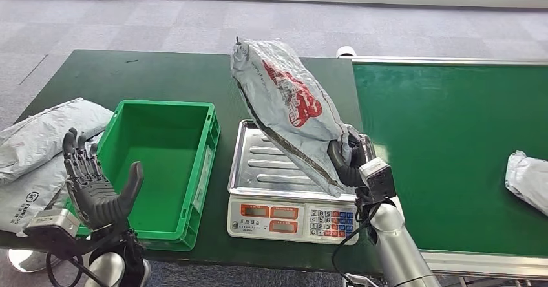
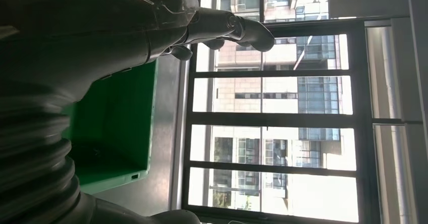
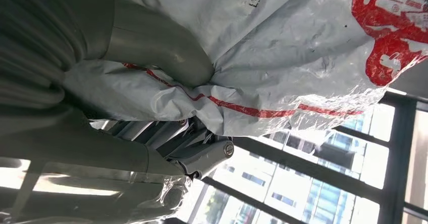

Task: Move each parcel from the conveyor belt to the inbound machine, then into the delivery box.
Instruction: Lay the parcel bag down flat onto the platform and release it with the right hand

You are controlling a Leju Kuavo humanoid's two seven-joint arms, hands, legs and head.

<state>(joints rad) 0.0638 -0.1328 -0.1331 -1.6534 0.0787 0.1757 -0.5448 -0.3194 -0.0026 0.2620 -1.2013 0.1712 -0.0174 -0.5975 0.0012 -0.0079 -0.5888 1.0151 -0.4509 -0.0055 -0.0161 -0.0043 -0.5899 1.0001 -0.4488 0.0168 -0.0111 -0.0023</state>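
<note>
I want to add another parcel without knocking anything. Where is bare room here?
The green crate holds nothing. The conveyor belt is bare apart from one parcel at its right edge. The dark table behind the crate is free. Crowded: the scale tray, under the printed parcel that the right hand holds, and the grey bags left of the crate.

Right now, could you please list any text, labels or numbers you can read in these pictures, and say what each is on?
None reads clearly.
Held parcel: red printing and small black print, illegible.
Scale: displays, keypad and label too small.
Grey parcels left of the green box: a dark logo, blurred.
</note>
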